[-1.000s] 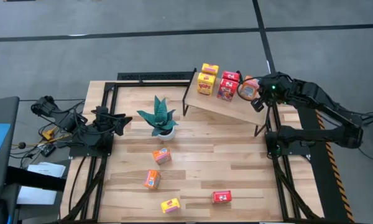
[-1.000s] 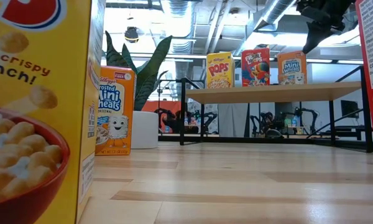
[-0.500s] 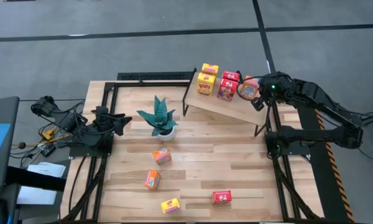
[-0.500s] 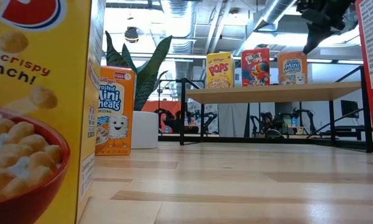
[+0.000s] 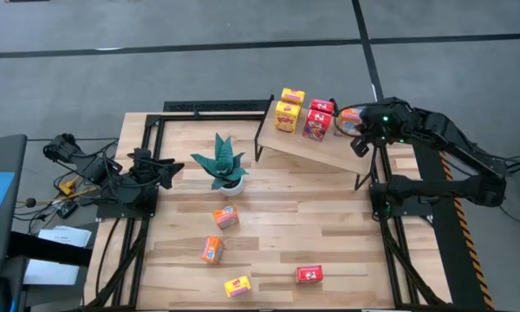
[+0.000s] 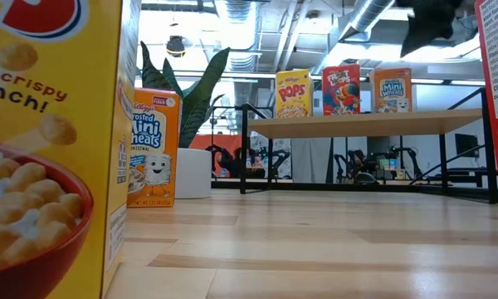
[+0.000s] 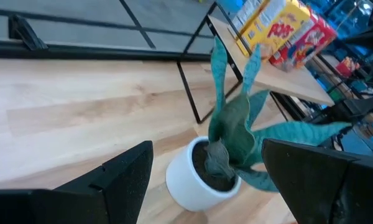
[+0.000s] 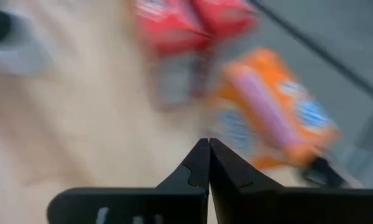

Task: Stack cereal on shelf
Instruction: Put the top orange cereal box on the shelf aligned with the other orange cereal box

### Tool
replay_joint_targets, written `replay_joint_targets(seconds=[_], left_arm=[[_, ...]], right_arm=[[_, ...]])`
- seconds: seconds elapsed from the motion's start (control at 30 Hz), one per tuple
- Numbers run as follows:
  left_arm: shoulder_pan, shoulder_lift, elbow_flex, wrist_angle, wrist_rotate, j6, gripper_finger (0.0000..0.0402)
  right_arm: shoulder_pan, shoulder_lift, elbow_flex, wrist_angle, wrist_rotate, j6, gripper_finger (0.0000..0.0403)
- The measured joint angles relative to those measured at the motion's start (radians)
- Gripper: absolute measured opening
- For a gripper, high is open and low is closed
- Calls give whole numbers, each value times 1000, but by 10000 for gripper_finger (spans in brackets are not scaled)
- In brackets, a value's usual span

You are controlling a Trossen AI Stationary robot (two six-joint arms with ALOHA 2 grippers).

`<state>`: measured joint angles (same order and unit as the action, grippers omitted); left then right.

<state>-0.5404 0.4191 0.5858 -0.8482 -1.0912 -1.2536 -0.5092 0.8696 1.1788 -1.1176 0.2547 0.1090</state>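
On the shelf (image 5: 316, 143), which stands at the far right corner of the tabletop (image 5: 329, 234), you see five cereal boxes. Two yellow boxes (image 5: 288, 115) sit at the shelf's left end, one behind the other. Two red boxes (image 5: 317, 123) stand just beside them toward the middle. One orange box (image 5: 347, 121) stands at the shelf's right end, close to the red pair.

Observe the right gripper (image 5: 360, 143) at the right end of the shelf, just beside the orange box. Its fingers (image 8: 206, 163) are pressed together with nothing between them, and no box is held. From the low view the orange box stands upright on the shelf, and the gripper hangs above and to the side of it, not touching it.

You find the remaining boxes on the tabletop. Two orange boxes (image 5: 225, 217) lie near the middle, one nearer the front than the other. A yellow box (image 5: 237, 286) and a red box (image 5: 309, 275) lie close to the front edge.

Note the teal plant (image 5: 221, 163) in its white pot, just left of the shelf.

The left gripper (image 5: 169, 170) waits at the left edge of the tabletop, facing the plant, with its fingers spread wide apart and empty.
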Motion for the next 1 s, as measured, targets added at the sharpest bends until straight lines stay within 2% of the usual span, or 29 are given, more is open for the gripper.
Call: replay_joint_targets(seconds=[0.13, 0.23, 0.33, 0.4, 0.57, 0.67, 0.77, 1.0], left_arm=[[0, 0, 0, 0, 53, 1, 293], [0, 0, 0, 0, 73, 9, 293], [0, 0, 0, 0, 83, 11, 293], [0, 0, 0, 0, 93, 17, 293], [0, 0, 0, -7, 124, 22, 293], [0, 0, 0, -13, 135, 17, 293], [0, 0, 0, -17, 147, 13, 293], [0, 0, 0, -22, 172, 16, 293]], right_arm=[[72, -1, 57, 52, -272, 60, 26], [178, 9, 60, 173, -403, 112, 45], [322, 60, 60, 291, -403, 126, 78], [406, 110, 60, 370, -362, 94, 107], [567, 278, 61, 599, -246, -3, 205], [598, 399, 78, 717, -237, -12, 262], [601, 516, 125, 763, -245, -43, 299], [602, 792, 262, 758, -300, -192, 331]])
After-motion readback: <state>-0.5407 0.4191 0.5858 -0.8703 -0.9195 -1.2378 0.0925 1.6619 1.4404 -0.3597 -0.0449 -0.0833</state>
